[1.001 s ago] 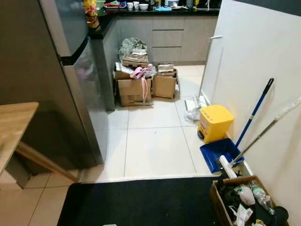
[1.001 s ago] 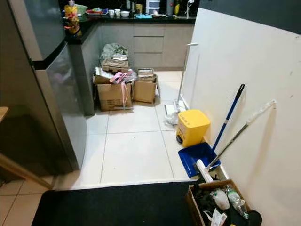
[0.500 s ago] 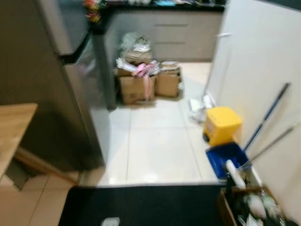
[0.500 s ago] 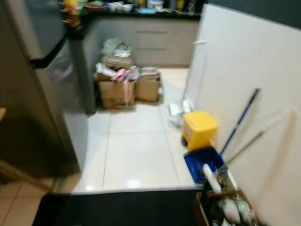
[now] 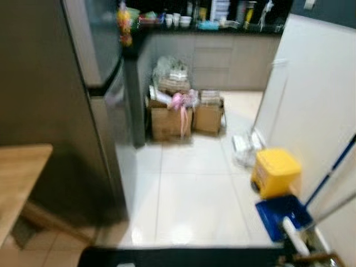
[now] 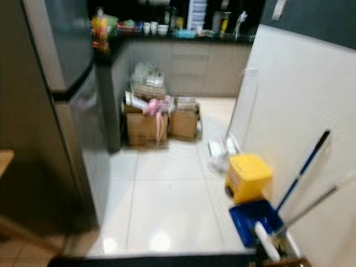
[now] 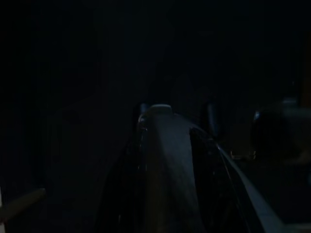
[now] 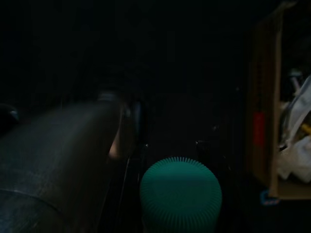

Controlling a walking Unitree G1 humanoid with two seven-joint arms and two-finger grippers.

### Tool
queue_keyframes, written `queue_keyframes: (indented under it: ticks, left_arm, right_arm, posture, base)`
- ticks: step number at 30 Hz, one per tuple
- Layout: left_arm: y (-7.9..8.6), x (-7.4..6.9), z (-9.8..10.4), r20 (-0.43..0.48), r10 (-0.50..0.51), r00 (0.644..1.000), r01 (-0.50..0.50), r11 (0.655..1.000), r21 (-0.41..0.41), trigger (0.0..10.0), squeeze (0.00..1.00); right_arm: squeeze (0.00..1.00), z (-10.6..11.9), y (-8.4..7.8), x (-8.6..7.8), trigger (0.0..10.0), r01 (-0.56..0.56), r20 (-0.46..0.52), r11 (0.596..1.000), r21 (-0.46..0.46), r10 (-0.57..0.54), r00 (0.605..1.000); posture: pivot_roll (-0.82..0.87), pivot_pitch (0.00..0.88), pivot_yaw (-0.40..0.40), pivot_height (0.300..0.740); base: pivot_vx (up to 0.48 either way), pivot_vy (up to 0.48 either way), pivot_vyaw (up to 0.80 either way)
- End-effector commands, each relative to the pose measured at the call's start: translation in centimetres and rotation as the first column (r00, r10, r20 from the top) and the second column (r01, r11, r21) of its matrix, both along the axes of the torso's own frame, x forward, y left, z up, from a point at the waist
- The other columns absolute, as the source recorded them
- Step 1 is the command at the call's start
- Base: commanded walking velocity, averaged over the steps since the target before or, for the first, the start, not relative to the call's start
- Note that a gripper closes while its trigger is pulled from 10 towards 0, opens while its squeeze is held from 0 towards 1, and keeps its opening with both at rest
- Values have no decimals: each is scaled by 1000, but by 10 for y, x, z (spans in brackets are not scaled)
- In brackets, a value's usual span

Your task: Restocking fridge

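Note:
The tall grey fridge (image 5: 94, 105) stands shut on the left, its door seam at about counter height. It is blurred in both eye views. In the dark right wrist view a ribbed green cap (image 8: 181, 194) of a bottle sits close to the camera, with my right gripper (image 8: 167, 136) shut on that bottle. A large grey rounded shape (image 8: 58, 160) lies beside it. The left wrist view is nearly black. My left gripper (image 7: 175, 111) is there, with a dark rounded, bottle-like shape (image 7: 163, 155) running along it.
White floor tiles lead ahead to cardboard boxes (image 5: 169, 119) by a dark counter (image 5: 211, 28). A yellow bin (image 5: 275, 172), a blue dustpan (image 5: 281, 214) and mop handles stand against the white wall (image 5: 311, 100) on the right. Wooden table (image 5: 19, 178) at left, black mat (image 5: 183, 257) at my feet.
The whole picture has slid down and blurred, so the camera has moved forward or tilted up. The black mat and the box of rubbish at lower right have nearly left the frame.

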State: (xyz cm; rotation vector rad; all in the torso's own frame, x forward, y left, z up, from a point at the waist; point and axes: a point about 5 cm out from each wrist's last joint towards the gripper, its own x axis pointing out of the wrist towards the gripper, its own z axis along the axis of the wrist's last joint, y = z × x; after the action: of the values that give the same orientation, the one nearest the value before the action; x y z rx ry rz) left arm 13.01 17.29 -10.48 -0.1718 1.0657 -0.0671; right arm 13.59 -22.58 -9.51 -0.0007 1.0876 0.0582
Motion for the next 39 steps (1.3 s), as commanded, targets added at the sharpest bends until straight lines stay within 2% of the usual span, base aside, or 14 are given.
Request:
queue_keyframes:
  ticks: [1, 5, 34, 39]
  left_arm:
    - [-3, -3, -1, -17, -10, 1000, 10, 1000, -4, 10000, 0]
    - [-3, -2, -1, -16, -12, 1000, 12, 1000, -5, 10000, 0]
    - [-4, 0, -1, -10, -15, 1000, 15, 1000, -2, 10000, 0]
    - [-2, 0, 0, -3, 11, 1000, -11, 1000, -3, 10000, 0]
  right_arm:
    - [0, 1, -7, -2, 10000, 12, -12, 1000, -15, -12, 1000]
    - [0, 1, -7, -2, 10000, 20, -9, 1000, -14, -20, 1000]
    - [0, 3, -5, 3, 10000, 9, 17, 1000, -3, -9, 1000]
    - [0, 3, -4, 5, 10000, -22, 28, 1000, 9, 21, 999]
  posture:
    - [-70, 0, -25, 740]
    - [-71, 0, -23, 740]
    - [-75, 0, -20, 740]
    - [-74, 0, -20, 740]
  base:
    - [319, 0, -800]
    - [315, 0, -762]
    - [310, 0, 0]
    - [0, 0, 0]
